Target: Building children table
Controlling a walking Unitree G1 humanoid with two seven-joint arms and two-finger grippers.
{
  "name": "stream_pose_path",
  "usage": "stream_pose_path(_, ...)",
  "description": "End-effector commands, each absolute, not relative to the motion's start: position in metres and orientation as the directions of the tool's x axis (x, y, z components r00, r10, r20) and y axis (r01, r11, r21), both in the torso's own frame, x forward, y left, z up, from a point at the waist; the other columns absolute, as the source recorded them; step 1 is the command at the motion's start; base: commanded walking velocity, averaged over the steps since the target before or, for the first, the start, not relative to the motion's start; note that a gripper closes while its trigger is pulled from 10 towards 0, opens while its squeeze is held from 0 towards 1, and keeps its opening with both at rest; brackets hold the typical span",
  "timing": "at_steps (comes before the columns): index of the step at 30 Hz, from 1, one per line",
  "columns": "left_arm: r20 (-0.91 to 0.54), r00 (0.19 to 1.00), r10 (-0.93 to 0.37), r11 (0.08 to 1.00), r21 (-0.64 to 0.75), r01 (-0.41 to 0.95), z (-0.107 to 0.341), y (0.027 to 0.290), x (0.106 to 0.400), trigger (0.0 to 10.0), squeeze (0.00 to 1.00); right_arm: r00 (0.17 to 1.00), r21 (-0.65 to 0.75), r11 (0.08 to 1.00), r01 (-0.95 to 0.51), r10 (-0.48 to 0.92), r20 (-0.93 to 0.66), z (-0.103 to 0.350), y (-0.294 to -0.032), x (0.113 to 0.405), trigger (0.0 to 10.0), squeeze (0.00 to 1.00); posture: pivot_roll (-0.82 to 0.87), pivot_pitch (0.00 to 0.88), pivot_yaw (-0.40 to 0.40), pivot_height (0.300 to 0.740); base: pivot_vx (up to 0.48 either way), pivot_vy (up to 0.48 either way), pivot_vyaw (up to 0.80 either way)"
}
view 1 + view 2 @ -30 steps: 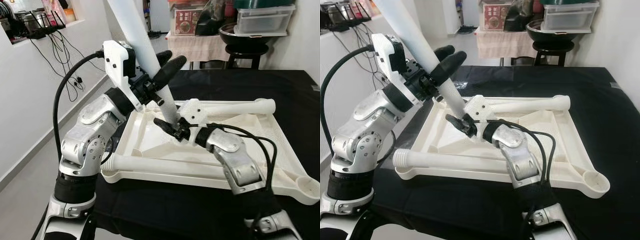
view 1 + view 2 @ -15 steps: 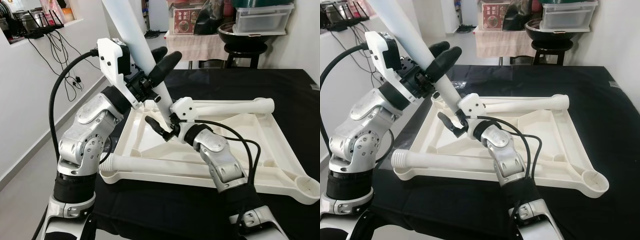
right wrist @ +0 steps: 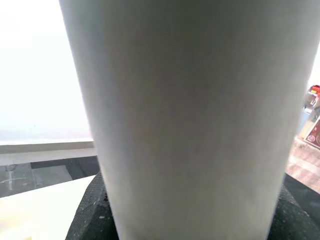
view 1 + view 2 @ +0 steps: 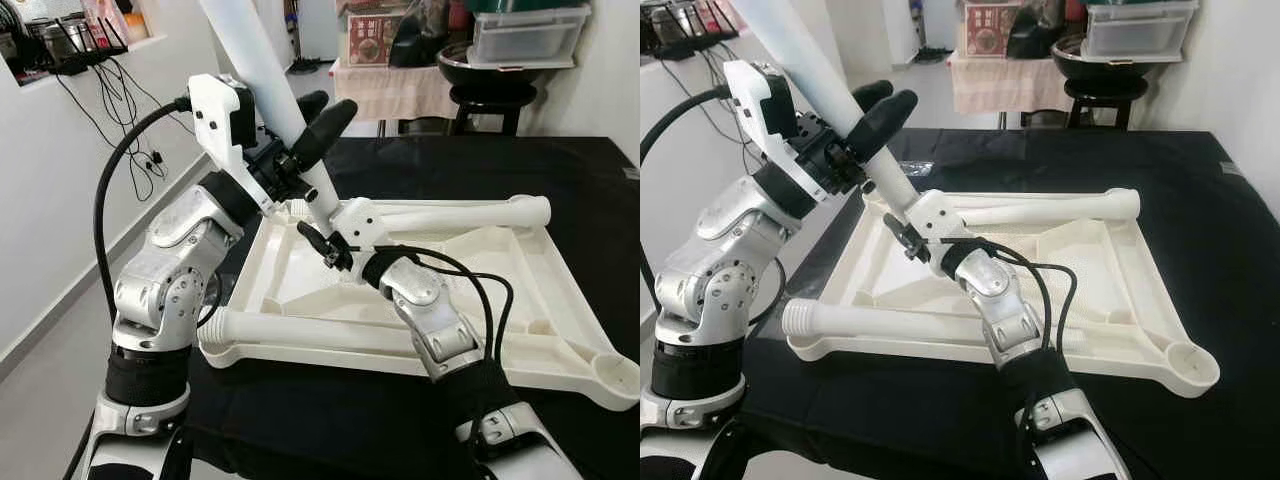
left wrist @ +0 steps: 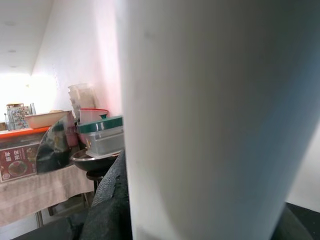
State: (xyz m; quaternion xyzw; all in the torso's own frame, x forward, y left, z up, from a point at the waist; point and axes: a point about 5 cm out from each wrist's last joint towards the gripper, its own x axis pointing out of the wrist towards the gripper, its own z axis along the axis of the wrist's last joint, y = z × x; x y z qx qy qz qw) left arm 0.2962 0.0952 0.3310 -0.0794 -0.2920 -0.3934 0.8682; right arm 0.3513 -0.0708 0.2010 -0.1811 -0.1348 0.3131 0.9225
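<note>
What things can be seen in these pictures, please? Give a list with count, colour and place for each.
table top: one, white, upside down on the black cloth
black cloth: one, under the table top
loose legs: three, white, lying on the table top, two at its far edge, one at its near edge
held leg: one, white, tilted, lower end in the air over the table top's left part
stool: one, black, behind the table, with a bowl and a clear box
left gripper: shut on the held leg
right gripper: on the held leg's lower end

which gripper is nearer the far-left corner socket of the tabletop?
Right. The right gripper grips the white leg near its lower end; the left gripper holds the leg higher up.
</note>
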Motion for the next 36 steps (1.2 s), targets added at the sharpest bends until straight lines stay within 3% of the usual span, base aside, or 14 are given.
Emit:
stream_pose_path(1,0.591,0.441,-0.675,0.605,0.102,0.790,0.335,0.082,0.288,0.0,0.00,0.759,-0.409,0.731,-0.546,0.638,0.129,0.201,-0.064,0.353,0.0,0.00,-0.06,0.000,0.083,0.740,0.000,0.000,0.00)
stream_pose_path(6,0.589,0.442,-0.676,0.609,0.110,0.785,0.334,0.081,0.289,0.0,0.00,0.761,-0.411,0.734,-0.541,0.635,0.133,0.200,-0.064,0.354,0.0,0.00,-0.06,0.000,0.083,0.740,0.000,0.000,0.00)
stream_pose_path(7,0.583,0.446,-0.679,0.612,0.115,0.782,0.333,0.081,0.289,10.0,1.00,0.764,-0.409,0.738,-0.537,0.631,0.136,0.200,-0.065,0.355,0.0,0.00,-0.06,0.000,0.083,0.740,0.000,0.000,0.00)
stream_pose_path(12,0.596,0.487,-0.638,0.655,0.089,0.750,0.333,0.092,0.293,10.0,1.00,0.794,-0.366,0.781,-0.506,0.588,0.156,0.204,-0.077,0.360,0.0,0.00,-0.06,0.000,0.080,0.740,0.000,0.000,0.00)
stream_pose_path(13,0.610,0.536,-0.584,0.710,0.063,0.702,0.334,0.112,0.295,10.0,1.00,0.828,-0.313,0.830,-0.462,0.530,0.184,0.209,-0.093,0.366,0.0,0.00,-0.07,0.000,0.080,0.740,0.000,0.000,0.00)
stream_pose_path(15,0.610,0.536,-0.584,0.710,0.063,0.702,0.334,0.112,0.295,10.0,1.00,0.828,-0.313,0.830,-0.462,0.530,0.184,0.209,-0.093,0.366,0.0,0.00,-0.07,0.000,0.080,0.740,0.000,0.000,0.00)
stream_pose_path(20,0.610,0.600,-0.518,0.782,0.052,0.622,0.333,0.144,0.296,10.0,1.00,0.880,-0.212,0.906,-0.366,0.411,0.239,0.220,-0.120,0.375,0.0,0.00,-0.07,0.000,0.073,0.740,0.000,0.000,0.00)
stream_pose_path(30,0.619,0.669,-0.412,0.858,0.018,0.513,0.332,0.171,0.295,10.0,1.00,0.925,-0.096,0.968,-0.232,0.250,0.286,0.229,-0.152,0.382,0.0,0.00,-0.07,0.000,0.066,0.740,0.000,0.000,0.00)
stream_pose_path(31,0.617,0.683,-0.390,0.870,0.005,0.492,0.330,0.176,0.295,10.0,0.00,0.934,-0.087,0.978,-0.192,0.209,0.288,0.231,-0.159,0.383,2.5,0.00,-0.07,0.000,0.065,0.740,0.000,0.000,0.00)
stream_pose_path(32,0.617,0.683,-0.390,0.870,0.005,0.492,0.330,0.176,0.295,10.0,0.00,0.934,-0.087,0.978,-0.192,0.209,0.288,0.231,-0.159,0.383,2.5,0.00,-0.07,0.000,0.065,0.740,0.000,0.000,0.00)
stream_pose_path(33,0.573,0.753,-0.323,0.907,-0.039,0.419,0.310,0.185,0.301,10.0,0.00,0.947,-0.097,0.983,-0.154,0.175,0.271,0.228,-0.169,0.383,10.0,0.00,-0.07,0.000,0.063,0.740,0.000,0.000,0.00)
stream_pose_path(36,0.546,0.785,-0.293,0.921,-0.057,0.384,0.300,0.188,0.303,10.0,0.00,0.949,-0.100,0.983,-0.152,0.174,0.263,0.226,-0.172,0.383,10.0,0.00,-0.07,0.000,0.063,0.740,0.000,0.000,0.00)
